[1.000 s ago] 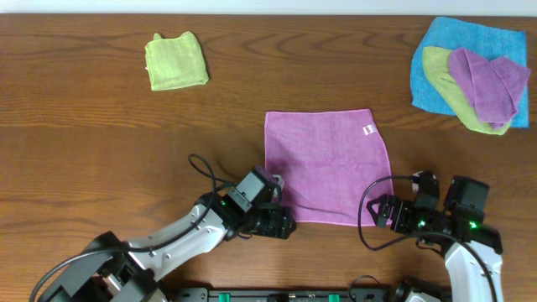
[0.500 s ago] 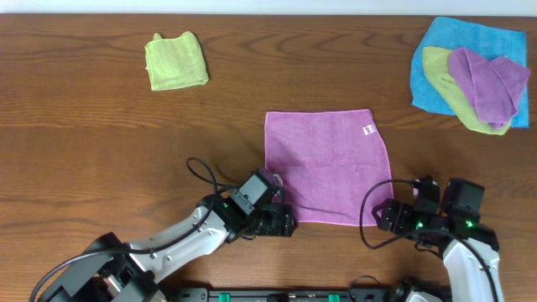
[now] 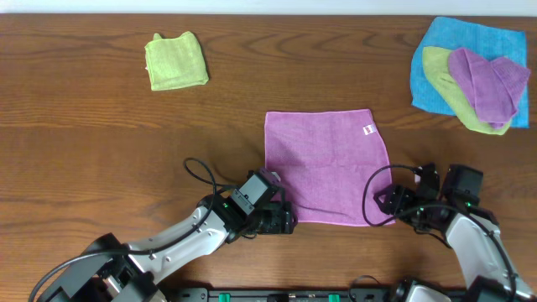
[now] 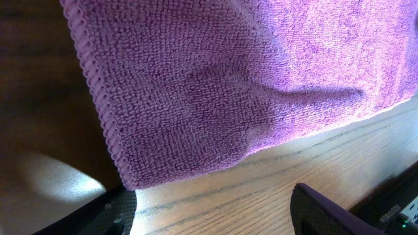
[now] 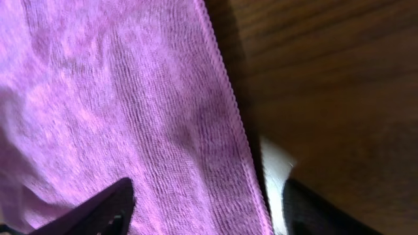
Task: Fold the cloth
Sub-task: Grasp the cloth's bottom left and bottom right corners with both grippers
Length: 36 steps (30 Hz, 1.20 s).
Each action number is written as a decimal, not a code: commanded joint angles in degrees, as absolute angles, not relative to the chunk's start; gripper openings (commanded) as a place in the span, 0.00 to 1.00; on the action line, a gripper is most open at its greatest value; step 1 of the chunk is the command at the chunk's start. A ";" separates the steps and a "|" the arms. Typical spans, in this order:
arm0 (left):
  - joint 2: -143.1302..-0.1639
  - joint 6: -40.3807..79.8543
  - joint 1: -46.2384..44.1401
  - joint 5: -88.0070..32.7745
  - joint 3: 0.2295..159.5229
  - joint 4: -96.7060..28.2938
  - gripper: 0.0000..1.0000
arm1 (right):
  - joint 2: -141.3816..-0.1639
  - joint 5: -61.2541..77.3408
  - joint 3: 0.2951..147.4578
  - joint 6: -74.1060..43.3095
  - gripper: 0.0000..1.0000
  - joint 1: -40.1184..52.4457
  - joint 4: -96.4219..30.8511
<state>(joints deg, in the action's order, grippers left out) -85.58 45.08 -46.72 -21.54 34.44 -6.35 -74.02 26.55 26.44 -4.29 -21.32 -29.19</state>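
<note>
Lying flat, cloth (image 3: pixel 327 166) squarish, near edge wider

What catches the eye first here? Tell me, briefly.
The lilac cloth lies spread flat mid-table, with the left gripper and the right gripper at its two near corners, fingers apart. At the far right corner sits a heap of cloths in blue, green and purple, and a folded lime-green cloth lies far left.
</note>
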 commanded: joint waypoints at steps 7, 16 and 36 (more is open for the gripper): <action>-86.56 45.10 -46.70 -17.56 33.50 -7.49 0.78 | -77.62 25.87 23.18 -9.93 0.64 -21.34 -33.52; -86.56 45.28 -46.70 -17.56 33.50 -7.51 0.78 | -77.62 18.44 23.20 -18.41 0.59 -21.34 -36.84; -86.56 45.50 -46.70 -17.43 33.50 -8.34 0.78 | -77.58 11.75 24.34 -27.83 0.31 -21.34 -40.80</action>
